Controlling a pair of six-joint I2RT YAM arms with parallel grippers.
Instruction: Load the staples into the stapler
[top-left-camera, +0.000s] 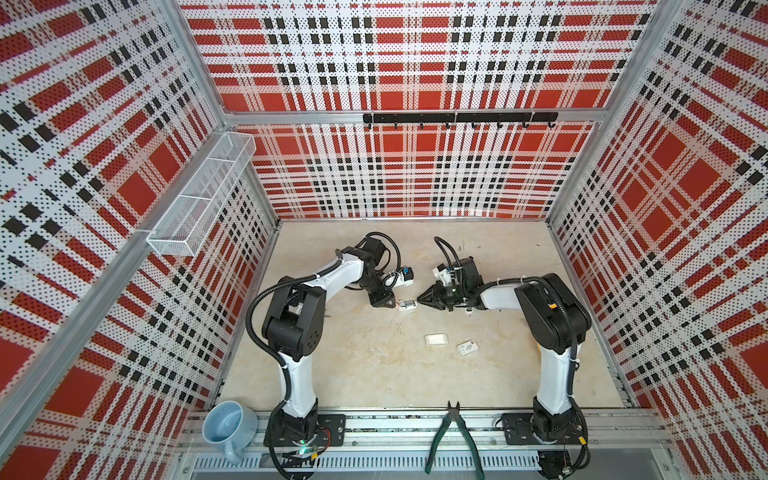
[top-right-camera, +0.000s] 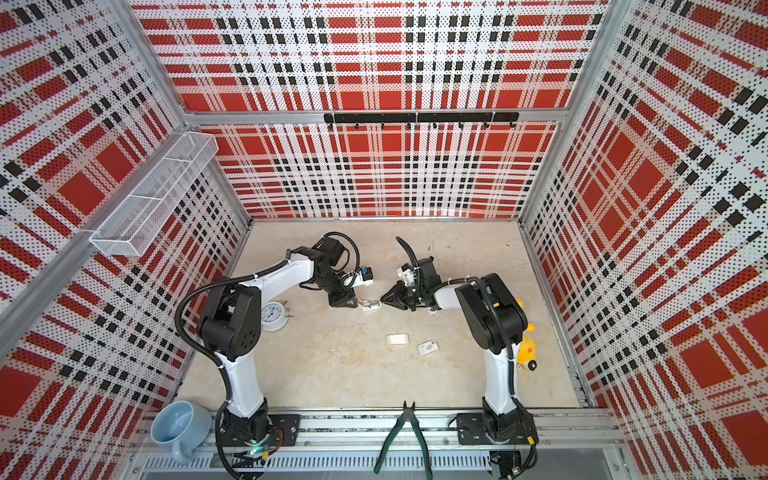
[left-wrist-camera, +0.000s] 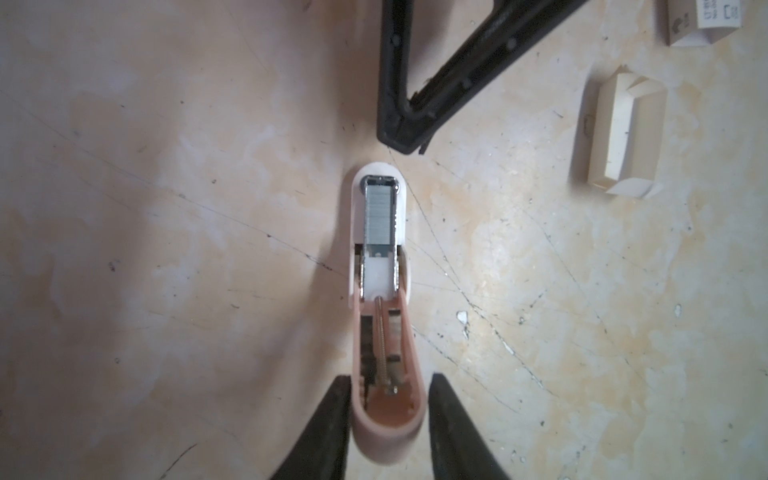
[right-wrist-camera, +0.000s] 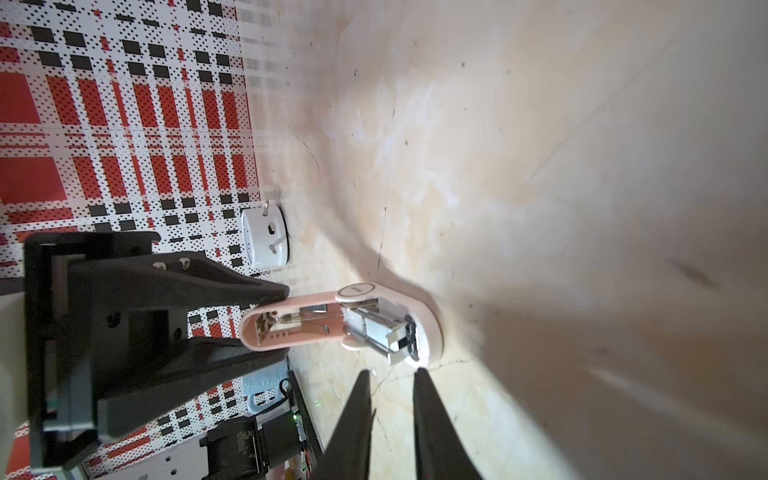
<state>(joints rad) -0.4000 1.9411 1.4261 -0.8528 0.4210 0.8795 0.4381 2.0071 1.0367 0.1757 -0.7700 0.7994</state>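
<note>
1. Just left of centre in a top view, the left gripper (top-left-camera: 394, 304) clamps the pink lid of the open stapler (top-left-camera: 409, 306).
2. Grey staples (left-wrist-camera: 380, 216) lie in its magazine.
3. The right gripper (top-left-camera: 420, 301), jaws almost together and empty, sits just beside the stapler's front.

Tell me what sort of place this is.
Probably an enclosed robot test cell: plaid perforated wall panels box in the tabletop, and the left arm and right arm are bolted to a front rail, beside stray pliers.
</note>
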